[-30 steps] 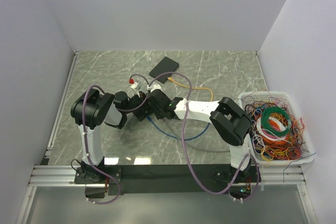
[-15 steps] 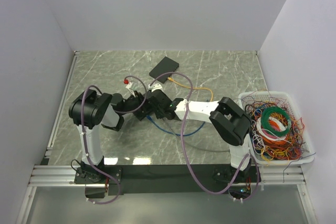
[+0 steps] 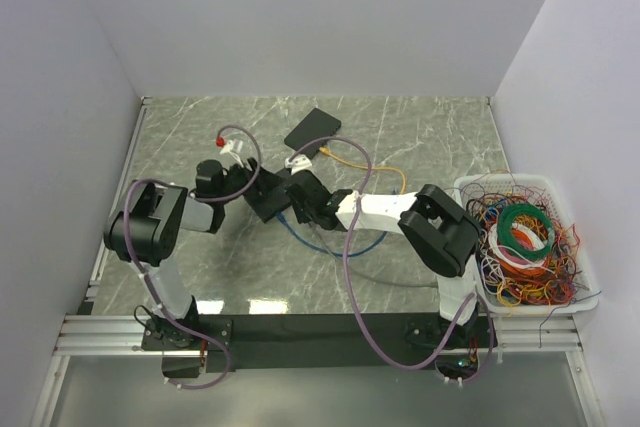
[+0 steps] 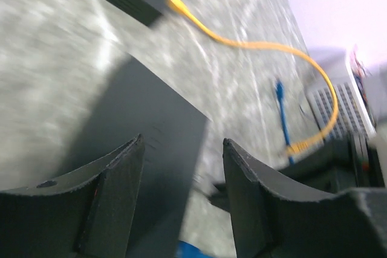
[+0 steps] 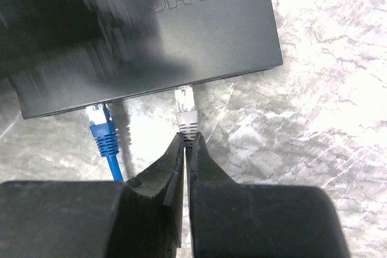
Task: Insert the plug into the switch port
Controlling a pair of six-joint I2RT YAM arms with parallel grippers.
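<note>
Plug (image 5: pixel 185 110), grey-white: tip at the switch (image 5: pixel 199 22) edge port, just right of a seated blue plug (image 5: pixel 100 126). Left hand (image 4: pixel 182 143): low, tilted over the switch on the desk (image 5: pixel 314 89), fingers apart, empty. Right hand (image 5: pixel 186 140): aimed at the switch, closed, pinching the grey-white boot from behind.

Overhead view looks down; both wrist views sit close over the switch (image 5: pixel 199 22).

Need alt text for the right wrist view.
The right fingers pinch the rear of a white plug whose tip meets the front edge of a black switch. A blue plug sits at the same edge, to its left.
</note>
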